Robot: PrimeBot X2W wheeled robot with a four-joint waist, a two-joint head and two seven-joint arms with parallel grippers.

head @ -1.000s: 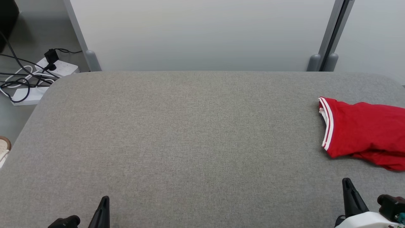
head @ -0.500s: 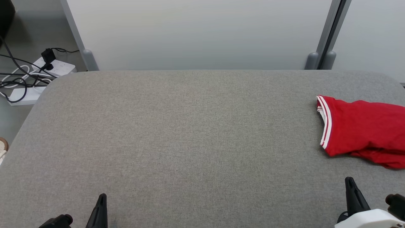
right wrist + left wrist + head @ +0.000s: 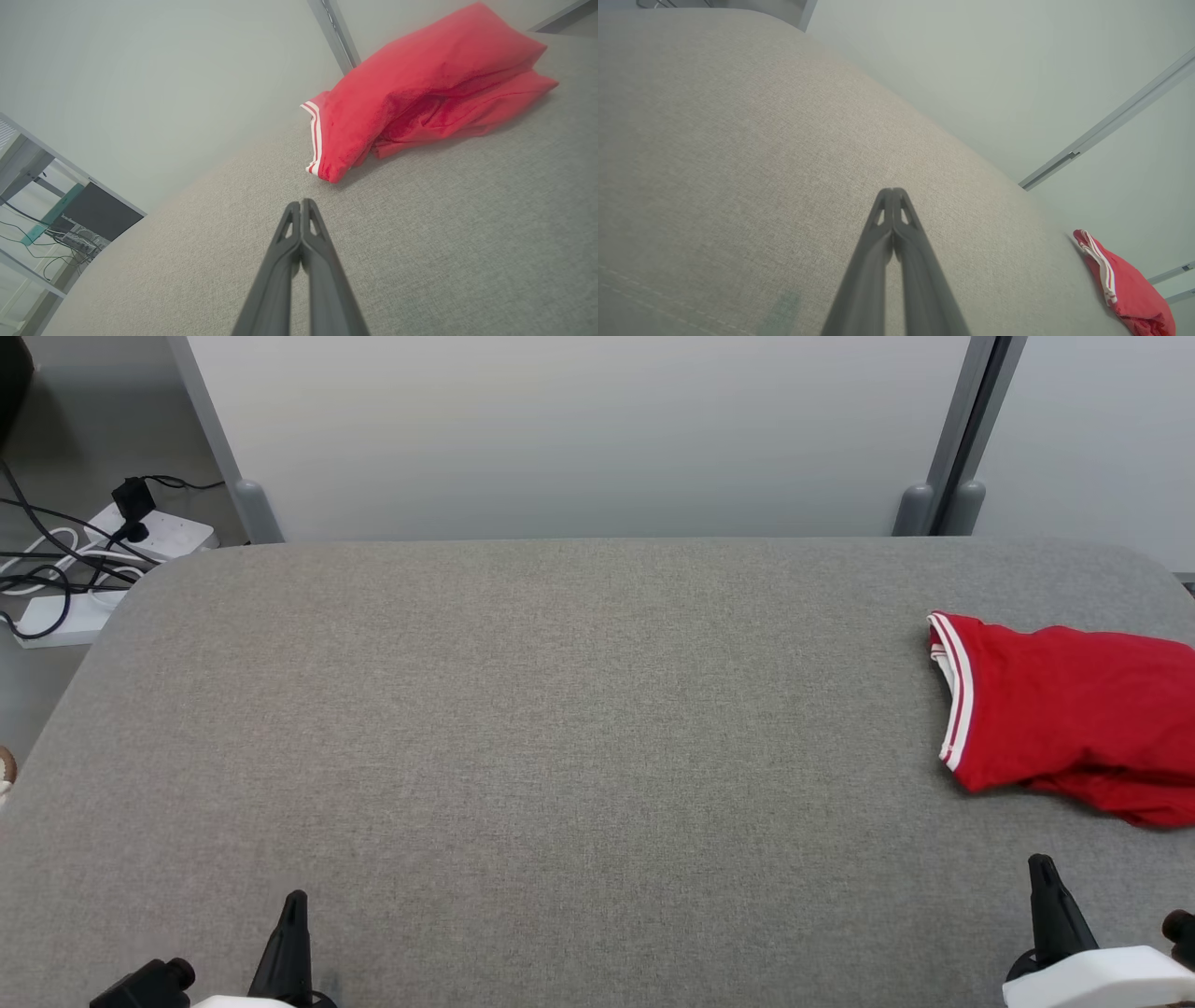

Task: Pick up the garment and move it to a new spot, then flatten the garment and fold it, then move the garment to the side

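Dark and slim, the two fingers of the left gripper (image 3: 295,899) are pressed together tip to tip with nothing between them, low over the near edge of the grey fabric-covered surface (image 3: 560,709). At the near right, the right gripper (image 3: 1042,866) is likewise closed and empty. Just beyond it, clear of its tips, lies the garment (image 3: 1064,719). It is red with white-striped trim along one hem, folded into a compact bundle near the surface's right edge, well apart from the left gripper. Behind the surface stands a pale wall panel (image 3: 579,429). On the floor off the far left corner sits a white power strip (image 3: 163,534) with dark cables (image 3: 37,581) trailing from it.
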